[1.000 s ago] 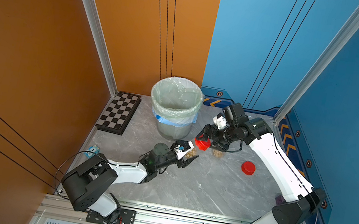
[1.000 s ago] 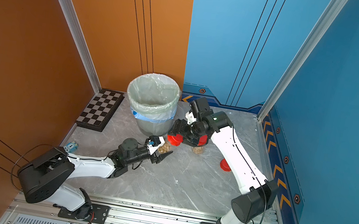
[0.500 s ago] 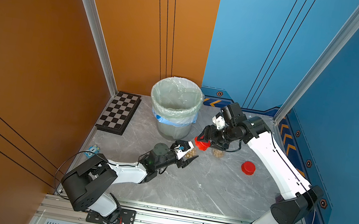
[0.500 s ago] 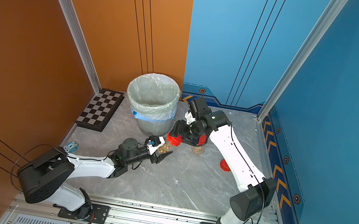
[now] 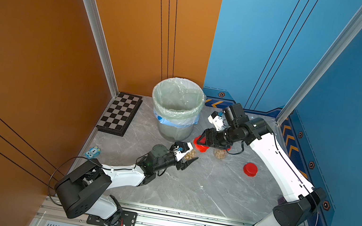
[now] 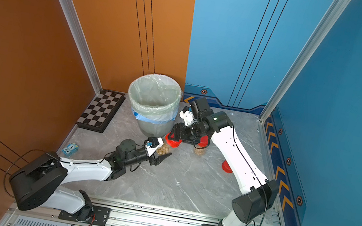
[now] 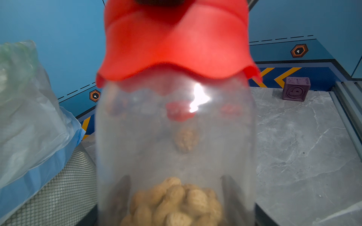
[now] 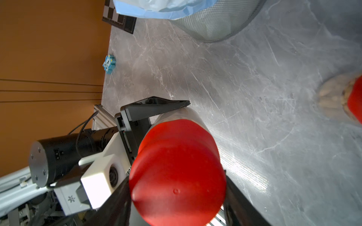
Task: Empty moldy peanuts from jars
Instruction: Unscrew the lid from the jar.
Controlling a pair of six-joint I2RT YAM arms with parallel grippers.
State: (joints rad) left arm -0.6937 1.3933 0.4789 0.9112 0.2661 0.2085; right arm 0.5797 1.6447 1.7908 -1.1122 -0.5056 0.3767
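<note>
Change noted: the right fingers, spread wider a second ago, are now clenched on the red lid of a jar. Both arms are otherwise barely shifted.

The jar is gripped round its clear body by the left fingers. It is held about upright above the worktop, just in front of the bin and toward the far edge. In the left wrist view the lid is seen seated on the jar.

- Jar: smooth clear plastic, cylindrical, glare on its wall.
- Lid: smooth red, round, with a small dimple on top in the right wrist view.
- Peanuts: tan, wrinkled shells, piled at the jar's base end.
- Second jar: stood upright just beside the first, below the right wrist, peanuts inside, its red lid partly hidden.
- Another red lid: seen nearer the right edge; what lies beneath it cannot be told.
- Bin: grey mesh wall, lined with pale green film, blue band.
- Worktop: grey, veined like marble.
- Chessboard: laid flat at the far left corner.
</note>
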